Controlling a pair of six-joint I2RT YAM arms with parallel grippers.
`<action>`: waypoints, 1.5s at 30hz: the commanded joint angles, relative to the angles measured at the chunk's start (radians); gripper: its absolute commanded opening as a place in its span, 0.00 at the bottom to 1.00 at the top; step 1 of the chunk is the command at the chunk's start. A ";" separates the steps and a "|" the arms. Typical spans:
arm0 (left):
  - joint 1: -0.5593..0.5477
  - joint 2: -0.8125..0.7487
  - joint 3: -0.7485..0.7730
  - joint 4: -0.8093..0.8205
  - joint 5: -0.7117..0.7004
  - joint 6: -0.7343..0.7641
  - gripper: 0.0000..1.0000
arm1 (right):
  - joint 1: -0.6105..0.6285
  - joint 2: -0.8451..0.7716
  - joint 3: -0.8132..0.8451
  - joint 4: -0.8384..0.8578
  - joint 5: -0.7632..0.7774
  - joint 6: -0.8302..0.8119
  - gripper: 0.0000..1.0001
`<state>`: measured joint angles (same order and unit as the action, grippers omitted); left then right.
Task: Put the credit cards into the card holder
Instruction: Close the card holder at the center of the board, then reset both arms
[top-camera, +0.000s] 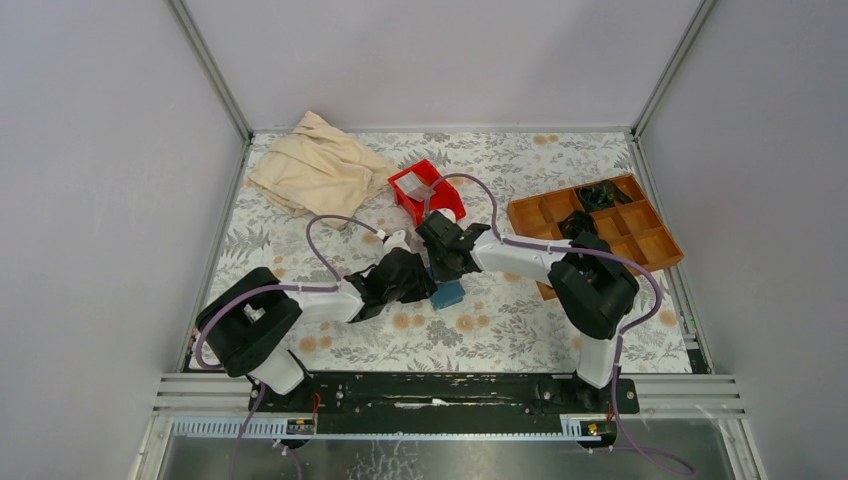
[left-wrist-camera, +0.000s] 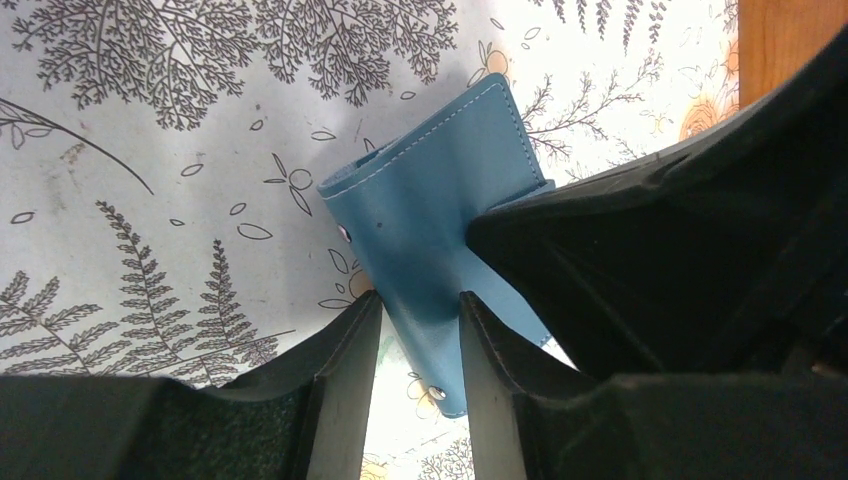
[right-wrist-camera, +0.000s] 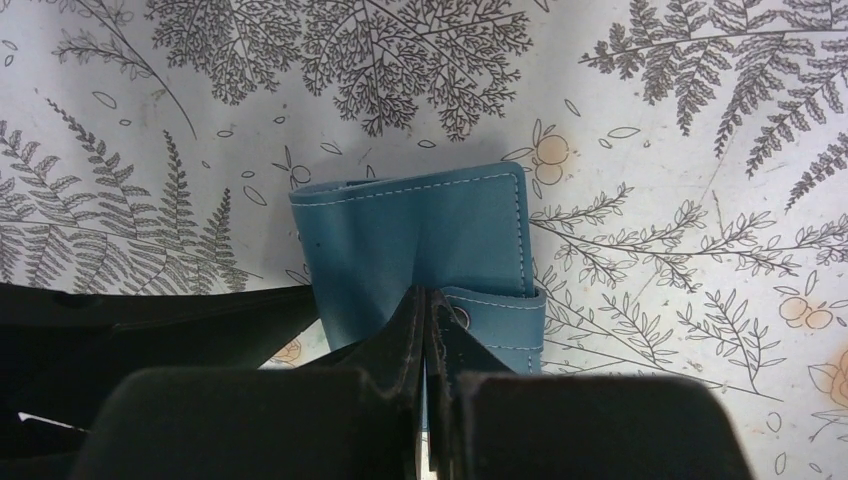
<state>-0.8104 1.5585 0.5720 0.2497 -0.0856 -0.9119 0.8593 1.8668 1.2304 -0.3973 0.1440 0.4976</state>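
The teal-blue card holder (top-camera: 450, 295) lies at mid-table, partly lifted, between both grippers. My right gripper (top-camera: 445, 268) is shut on its snap-strap edge; in the right wrist view the jaws (right-wrist-camera: 428, 300) are pressed together on the holder (right-wrist-camera: 420, 225). My left gripper (top-camera: 428, 284) comes from the left. In the left wrist view its jaws (left-wrist-camera: 420, 315) stand a little apart, with a flap of the holder (left-wrist-camera: 430, 220) running between them and touching the right finger. The right gripper (left-wrist-camera: 650, 260) shows there as a dark mass. A pale flat shape, perhaps the credit cards (top-camera: 417, 185), lies in the red bin.
The red plastic bin (top-camera: 440, 205) stands just behind the grippers. A brown wooden compartment tray (top-camera: 640, 235) with black items is at the right. A beige cloth (top-camera: 315, 170) lies at the back left. The table has a fern-print cover (top-camera: 500, 320).
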 joint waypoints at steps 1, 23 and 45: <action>-0.003 0.043 -0.050 -0.100 0.044 0.001 0.42 | 0.039 0.085 -0.084 -0.037 -0.056 0.045 0.00; 0.060 -0.202 0.121 -0.317 -0.135 0.095 0.54 | 0.034 0.004 0.262 -0.108 0.006 -0.139 0.54; 0.182 -0.538 0.130 -0.431 -0.658 0.364 1.00 | -0.224 -0.603 -0.241 0.192 0.512 -0.297 0.86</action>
<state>-0.6365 1.0569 0.7467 -0.2188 -0.6163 -0.6258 0.6548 1.3628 1.0424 -0.2729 0.5938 0.2111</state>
